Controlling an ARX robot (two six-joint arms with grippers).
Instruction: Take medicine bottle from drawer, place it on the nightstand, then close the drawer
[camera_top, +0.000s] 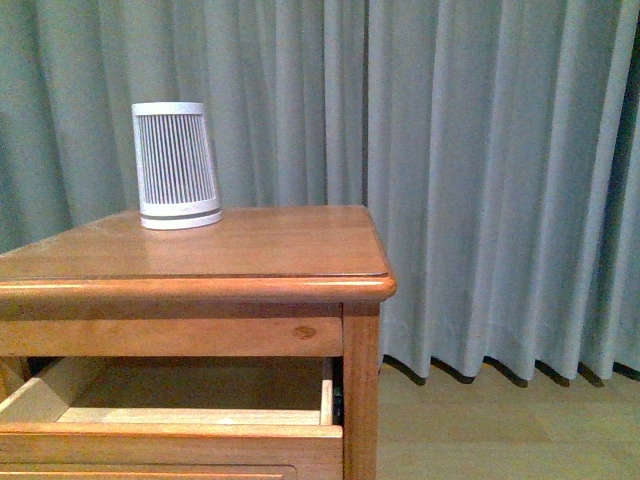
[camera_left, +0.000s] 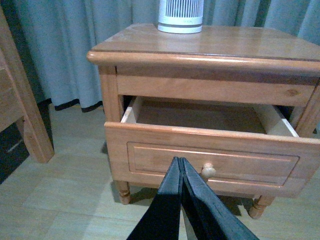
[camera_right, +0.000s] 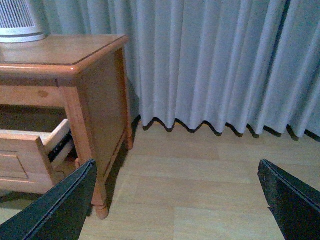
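Observation:
The nightstand (camera_top: 250, 245) stands at the left of the front view, and also shows in the left wrist view (camera_left: 210, 45) and the right wrist view (camera_right: 60, 55). Its upper drawer (camera_left: 210, 150) is pulled open, with a round knob (camera_left: 208, 171) on its front; the part of its pale inside that shows is bare. The medicine bottle is not visible in any view. My left gripper (camera_left: 179, 161) is shut and empty, in front of the drawer, just beside the knob. My right gripper (camera_right: 175, 170) is open and empty over the floor, right of the nightstand.
A white ribbed tapered device (camera_top: 177, 165) stands on the nightstand's top at the back left. Grey-green curtains (camera_top: 480, 150) hang behind. A wooden bed frame post (camera_left: 22, 110) stands left of the nightstand. Pale wood floor (camera_right: 200, 185) lies to the right.

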